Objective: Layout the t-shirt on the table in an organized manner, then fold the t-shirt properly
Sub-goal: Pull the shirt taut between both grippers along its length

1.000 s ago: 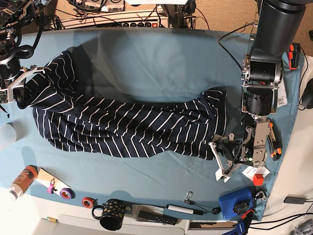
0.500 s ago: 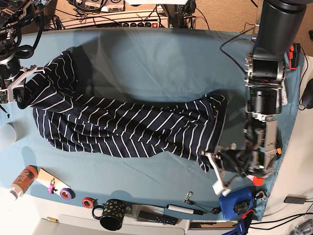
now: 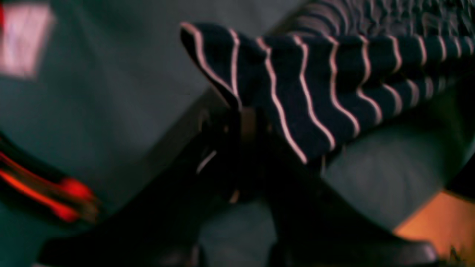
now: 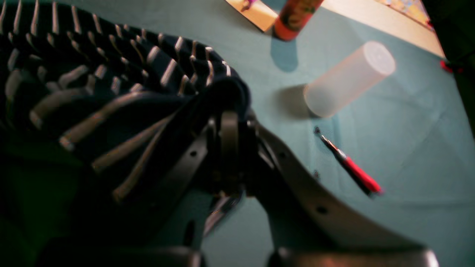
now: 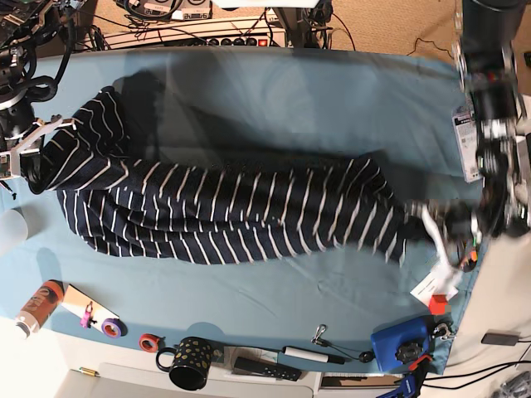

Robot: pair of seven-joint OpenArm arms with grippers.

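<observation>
The left gripper (image 3: 241,122) is clenched on a corner of the t-shirt (image 3: 315,92); in its wrist view the striped fabric rises out of the pinched jaws and runs away up and to the right, sagging clear of the table (image 3: 92,92) below. That view is blurred, with a red streak low to the left of the jaws. In the base view the left gripper (image 5: 427,217) sits at the shirt's end near the table's side edge, and the cloth there narrows into a taut point toward the jaws. A white tag (image 5: 433,286) lies just past the gripper, with a blue device (image 5: 398,344) beyond it at the table's near corner.

The right gripper (image 4: 228,122) is likewise clenched on the t-shirt, with a bunched fold of navy fabric wrapped over the fingertips and spreading away to the jaws' left. To the jaws' right on the teal cloth lie a red pen (image 4: 350,167) and, farther out, a frosted plastic cup (image 4: 347,78) on its side; an orange bottle (image 4: 295,18) stands beyond that.

In the base view the right gripper (image 5: 33,162) holds the opposite end, so the t-shirt stretches as 1 long crumpled band between the 2 grippers across the table's middle. A black mug (image 5: 189,363) sits near the front edge, well apart from the shirt.
</observation>
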